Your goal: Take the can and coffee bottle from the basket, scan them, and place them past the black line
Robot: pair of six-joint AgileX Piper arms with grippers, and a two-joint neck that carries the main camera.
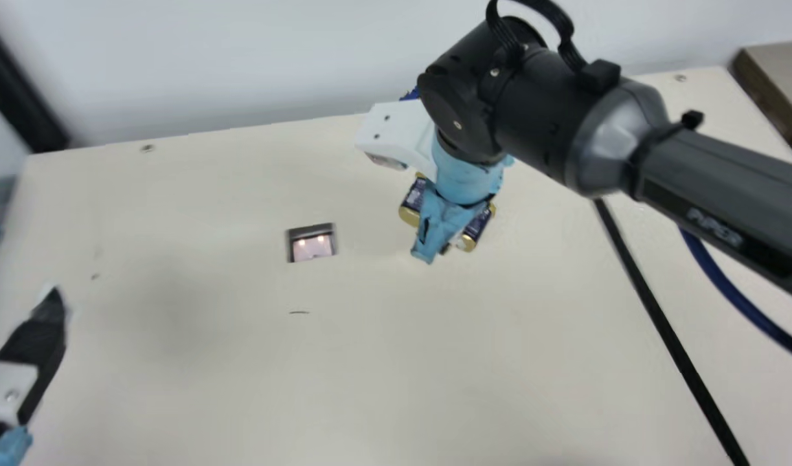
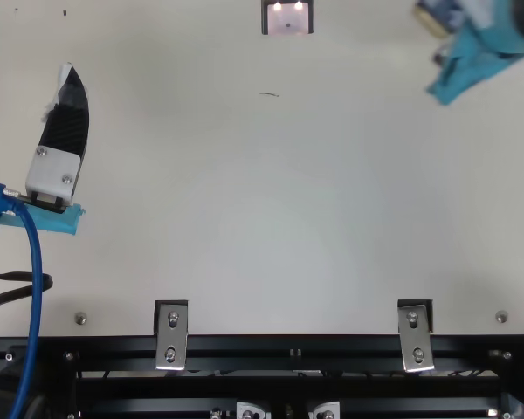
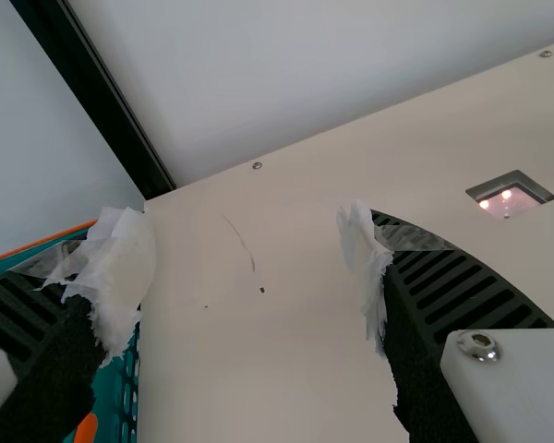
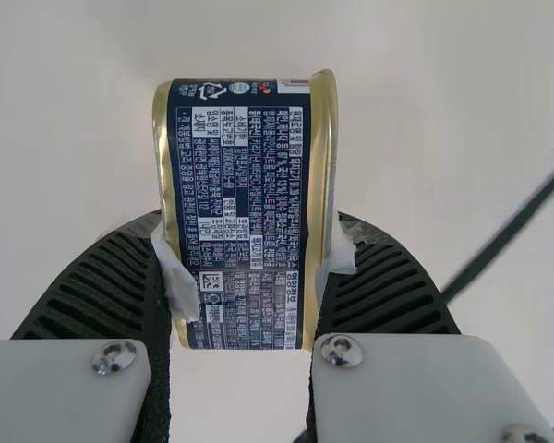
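The right gripper (image 1: 442,223) has its jaws clamped on the can (image 4: 240,212) by its two ends – over the worktop (image 1: 240,388), between the scanner (image 1: 313,244) and the black line (image 1: 667,336). The left gripper (image 2: 68,87) – jaws wide apart – is near the basket (image 3: 129,397).

Scanner window (image 1: 313,246): pink glass, dark frame. Table (image 1: 227,369) around it: plain cream. Right of the scanner window, can (image 4: 240,212): navy, dense white print, gold rims; my right gripper (image 1: 442,223) there: black ribbed fingers (image 4: 392,286), light-blue wrap. Farther right: solid black line (image 1: 671,330), dark-blue cable (image 1: 726,285). Left of the scanner window: my left gripper (image 2: 63,122), black ribbed with white tips; basket (image 3: 129,392), teal, orange edge.
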